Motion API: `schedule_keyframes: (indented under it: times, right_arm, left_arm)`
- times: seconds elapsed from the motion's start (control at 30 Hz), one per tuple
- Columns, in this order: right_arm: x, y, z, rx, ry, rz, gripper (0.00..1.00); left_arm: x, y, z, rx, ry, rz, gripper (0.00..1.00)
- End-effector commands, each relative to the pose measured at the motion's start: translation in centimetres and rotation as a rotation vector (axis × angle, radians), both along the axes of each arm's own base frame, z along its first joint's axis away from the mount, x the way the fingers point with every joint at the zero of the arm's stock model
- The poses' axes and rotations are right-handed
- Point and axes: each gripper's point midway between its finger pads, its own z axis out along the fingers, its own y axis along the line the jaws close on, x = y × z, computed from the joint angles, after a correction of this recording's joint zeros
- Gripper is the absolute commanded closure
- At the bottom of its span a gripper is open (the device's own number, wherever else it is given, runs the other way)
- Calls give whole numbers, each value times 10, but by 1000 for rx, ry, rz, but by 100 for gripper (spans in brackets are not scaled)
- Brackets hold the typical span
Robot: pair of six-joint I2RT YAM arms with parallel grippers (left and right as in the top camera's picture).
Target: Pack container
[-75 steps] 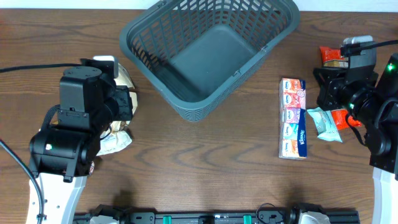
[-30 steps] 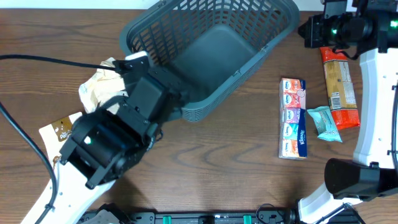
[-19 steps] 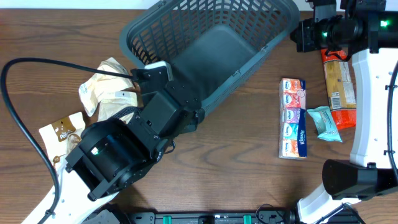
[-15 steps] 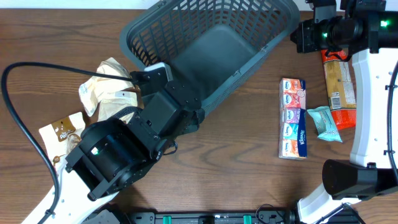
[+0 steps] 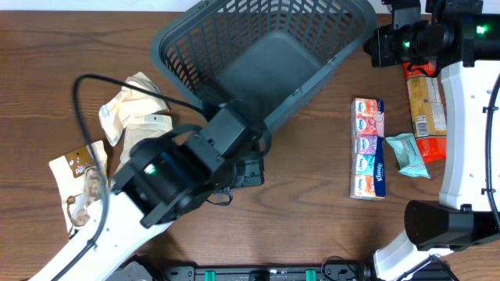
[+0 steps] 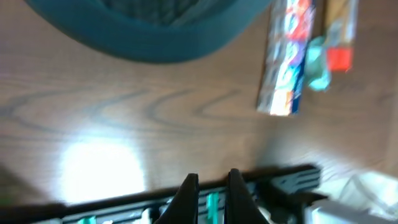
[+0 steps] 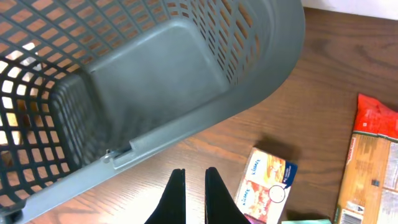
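I see container (image 5: 195,47) at back centre of bench (image 5: 312,226), my left arm (image 5: 180,176) over its near corner. Crumpled bags (image 5: 133,109) beside it on left-arm side, flat packet (image 5: 70,168) nearer front. On right-arm side: tissue strip (image 5: 368,148), small pouch (image 5: 408,154) just beyond it, long packet (image 5: 426,105) outermost, far end under my right arm (image 5: 422,35).

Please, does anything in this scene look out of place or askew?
The dark grey basket sits askew, turned diagonally on the table, and it is empty. At the left, beige packets lie crumpled in a heap. Nothing is spilled.
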Motion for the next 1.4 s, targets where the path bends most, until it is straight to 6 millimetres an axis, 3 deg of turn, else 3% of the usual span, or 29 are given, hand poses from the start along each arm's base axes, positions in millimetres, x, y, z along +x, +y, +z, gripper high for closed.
schedule_keyframes:
  times: [0.0,0.4,0.73,0.97,1.17,1.37]
  right_arm:
    - [4,1,4,-34,-29,26,99]
    - [12,-5,9,-68,-70,15,99]
    - [39,9,15,-115,-177,97,99]
    - [58,25,-12,-153,-155,156,99]
    - [66,29,-37,-165,-105,171,99]
    - [67,28,-47,-174,-81,186,99]
  left_arm:
    - [-6,-7,-3,2,24,-99,94]
    - [5,-20,-33,88,77,-152,94]
    - [20,-33,-36,67,42,-156,94]
    - [29,-35,-46,79,65,-126,94]
    - [41,-34,-57,127,51,-89,94]
    - [53,-34,-64,161,22,-65,94]
